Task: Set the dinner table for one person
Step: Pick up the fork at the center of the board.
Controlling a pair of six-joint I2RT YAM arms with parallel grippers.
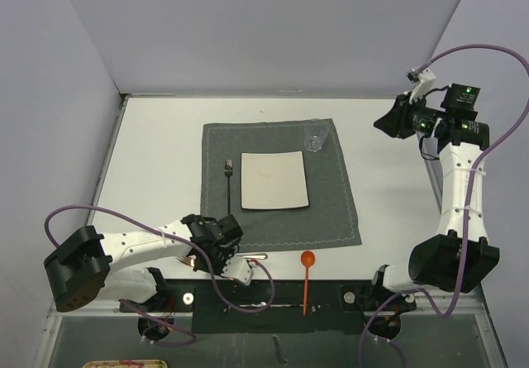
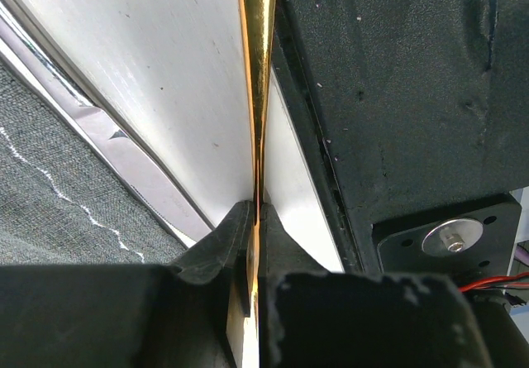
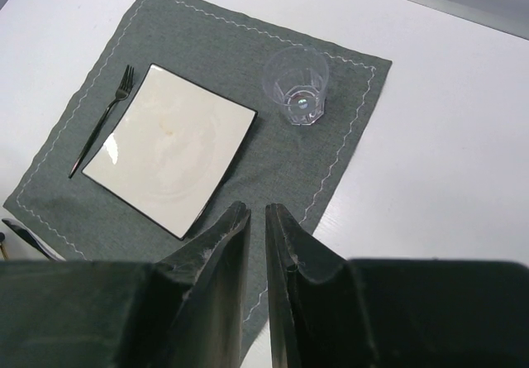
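The white dinner table (image 1: 157,136) carries a dark grey placemat (image 1: 339,194) with a square off-white plate (image 1: 274,180), a black fork (image 1: 229,182) left of the plate and a clear glass (image 1: 315,136) at the mat's far right corner. My left gripper (image 1: 230,258) is low at the mat's front edge. In the left wrist view it (image 2: 256,207) is shut on a thin gold utensil (image 2: 258,70) seen edge-on. My right gripper (image 1: 384,124) is raised at the right; its jaws (image 3: 257,211) are nearly together and empty.
A silver knife (image 2: 124,149) lies on the table beside the mat's front edge, just beyond the gold utensil. An orange spoon (image 1: 307,277) lies across the front edge and the black base strip (image 2: 397,95). Grey walls stand on three sides.
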